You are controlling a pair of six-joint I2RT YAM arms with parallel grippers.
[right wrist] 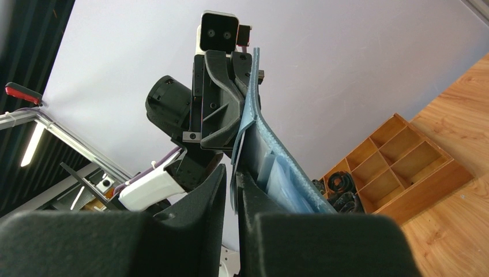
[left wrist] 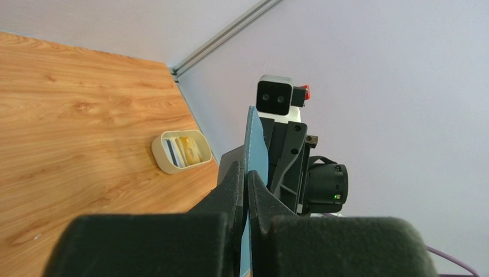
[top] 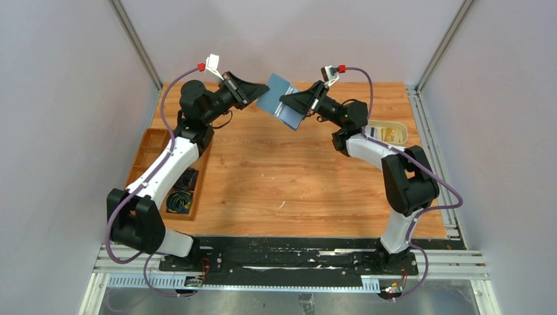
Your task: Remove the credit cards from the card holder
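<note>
Hanging above the bench (top: 282, 184), the card holder (top: 276, 94) is clamped at opposite edges by the left pincer (top: 265, 88) and right pincer (top: 286, 103). Credit cards (left wrist: 185, 149) lie in the cream dish (left wrist: 164, 164) at right; a wooden tray (top: 146, 156) sits left.

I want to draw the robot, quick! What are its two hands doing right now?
Left gripper: closed, pinching the blue card holder.
Right gripper: closed on the card holder too.
</note>
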